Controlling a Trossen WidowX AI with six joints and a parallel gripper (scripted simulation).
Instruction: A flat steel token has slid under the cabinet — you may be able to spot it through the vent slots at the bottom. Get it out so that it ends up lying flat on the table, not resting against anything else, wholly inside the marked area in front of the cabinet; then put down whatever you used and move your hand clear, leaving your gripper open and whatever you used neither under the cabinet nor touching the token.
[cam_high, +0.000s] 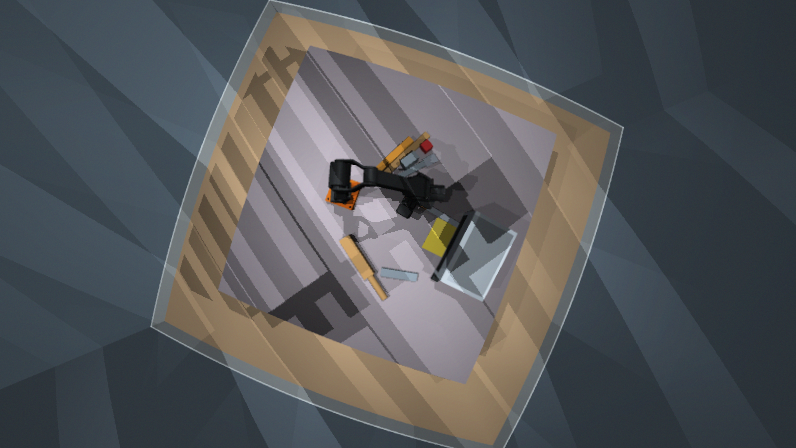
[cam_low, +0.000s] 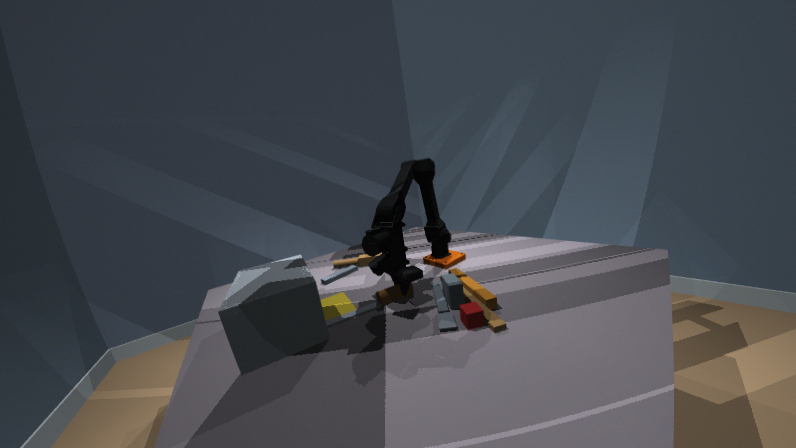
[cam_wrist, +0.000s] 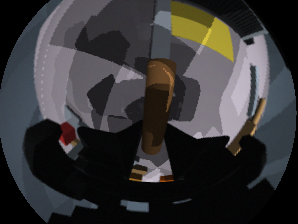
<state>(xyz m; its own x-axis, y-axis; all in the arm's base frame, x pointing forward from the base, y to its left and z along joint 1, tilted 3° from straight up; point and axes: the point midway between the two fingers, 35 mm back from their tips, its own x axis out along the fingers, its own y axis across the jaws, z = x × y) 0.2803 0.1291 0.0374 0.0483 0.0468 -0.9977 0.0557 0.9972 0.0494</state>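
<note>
My gripper (cam_low: 403, 288) (cam_wrist: 153, 123) is shut on the brown handle (cam_low: 389, 295) (cam_wrist: 160, 102) of a tool, low over the table. The tool's flat grey blade (cam_high: 438, 213) (cam_low: 357, 312) (cam_wrist: 161, 42) runs from the handle toward the cabinet (cam_high: 481, 261) (cam_low: 272, 320), passing beside the yellow marked area (cam_high: 437, 239) (cam_low: 337, 307) (cam_wrist: 200, 31). Whether the blade's tip is under the cabinet I cannot tell. The yellow area lies in front of the cabinet's dark slotted face (cam_high: 450, 247) (cam_wrist: 232, 14). I cannot make out the steel token in any view.
A red cube (cam_high: 426, 146) (cam_low: 472, 315) (cam_wrist: 67, 133), a grey block (cam_high: 409, 160) (cam_low: 452, 290) and a long orange-brown piece (cam_high: 396, 153) (cam_low: 477, 290) lie on one side. A wooden piece (cam_high: 357, 257) and a grey-blue bar (cam_high: 399, 274) (cam_low: 339, 274) lie on the other.
</note>
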